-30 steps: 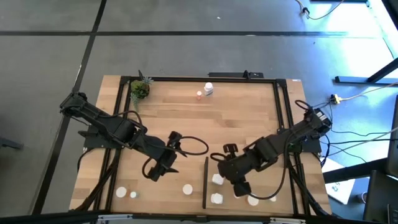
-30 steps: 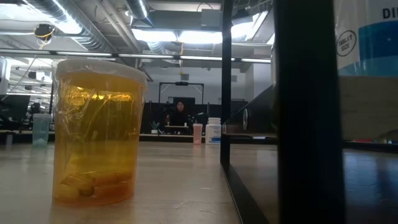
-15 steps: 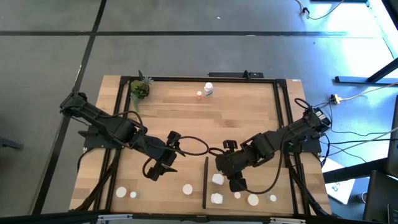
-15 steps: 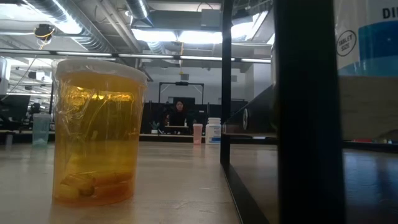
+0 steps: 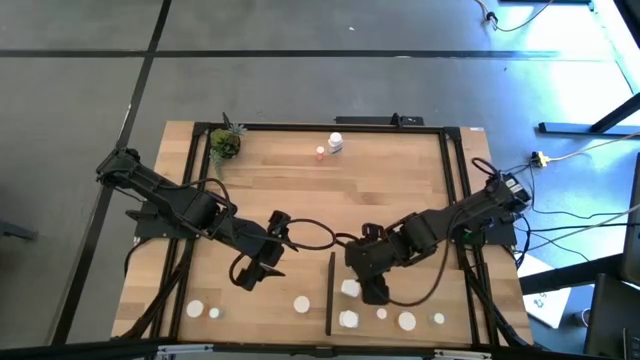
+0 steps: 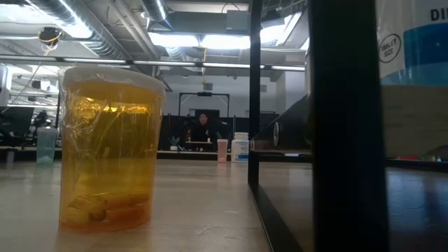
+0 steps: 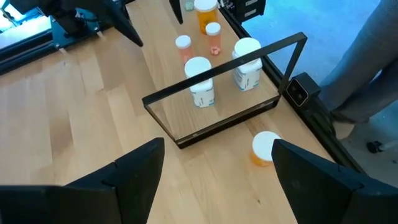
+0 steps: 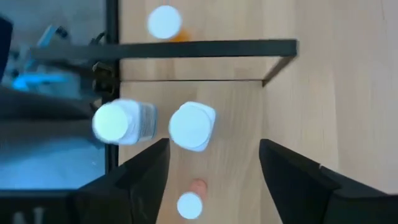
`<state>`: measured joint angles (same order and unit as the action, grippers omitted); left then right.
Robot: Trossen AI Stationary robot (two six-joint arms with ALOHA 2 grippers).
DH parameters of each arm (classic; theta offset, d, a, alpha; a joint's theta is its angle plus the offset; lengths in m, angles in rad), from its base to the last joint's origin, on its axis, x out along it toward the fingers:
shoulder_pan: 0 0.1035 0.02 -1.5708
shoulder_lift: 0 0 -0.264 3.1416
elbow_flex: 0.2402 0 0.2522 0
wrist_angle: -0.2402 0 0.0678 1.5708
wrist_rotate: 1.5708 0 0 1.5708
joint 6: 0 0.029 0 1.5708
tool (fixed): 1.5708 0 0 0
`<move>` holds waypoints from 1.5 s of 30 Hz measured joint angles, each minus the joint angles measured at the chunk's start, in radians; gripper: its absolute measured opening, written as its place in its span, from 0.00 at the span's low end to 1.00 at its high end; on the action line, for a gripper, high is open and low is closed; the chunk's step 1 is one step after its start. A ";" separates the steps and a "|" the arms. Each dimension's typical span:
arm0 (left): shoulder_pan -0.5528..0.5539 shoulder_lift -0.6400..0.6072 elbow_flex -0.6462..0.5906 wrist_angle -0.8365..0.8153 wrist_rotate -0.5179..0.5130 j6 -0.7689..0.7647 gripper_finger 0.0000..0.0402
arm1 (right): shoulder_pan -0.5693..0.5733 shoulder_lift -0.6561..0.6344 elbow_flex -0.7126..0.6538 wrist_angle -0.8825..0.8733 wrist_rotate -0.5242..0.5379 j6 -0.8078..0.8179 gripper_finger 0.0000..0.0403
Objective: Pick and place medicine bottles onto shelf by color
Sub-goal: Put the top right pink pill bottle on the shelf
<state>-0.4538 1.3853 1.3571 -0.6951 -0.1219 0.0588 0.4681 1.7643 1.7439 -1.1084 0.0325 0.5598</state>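
- The right fingers (image 5: 373,293) hang over the shelf (image 5: 400,290) at about 6 o'clock on the worktop (image 5: 330,200). They are spread open and hold nothing.
- Two white bottles (image 8: 192,127) stand side by side on the shelf, just ahead of them.
- The left fingers (image 5: 247,276) wait at 7 o'clock, wide open and empty.
- More bottles (image 5: 302,303) stand near the front edge.

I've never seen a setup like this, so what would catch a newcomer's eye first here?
Probably the two dark arms reaching in over the wooden table, the left gripper hanging open and the right gripper open above the white bottles beside the thin black shelf frame. In the low view, an amber pill bottle looms huge in front.
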 joint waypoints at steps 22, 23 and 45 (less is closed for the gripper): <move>0.000 0.000 0.000 -0.008 0.000 -0.004 0.73 | 0.000 0.141 0.000 0.026 -0.102 0.224 0.62; 0.000 0.000 0.000 -0.008 0.001 -0.004 0.73 | 0.000 0.141 0.000 0.026 -0.102 0.221 0.61; 0.017 0.000 0.000 0.002 0.008 0.003 0.73 | 0.001 0.141 0.000 0.031 -0.106 0.217 0.59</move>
<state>-0.4366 1.3853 1.3571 -0.6933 -0.1143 0.0616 0.4690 1.9049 1.7439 -1.0776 -0.0731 0.7769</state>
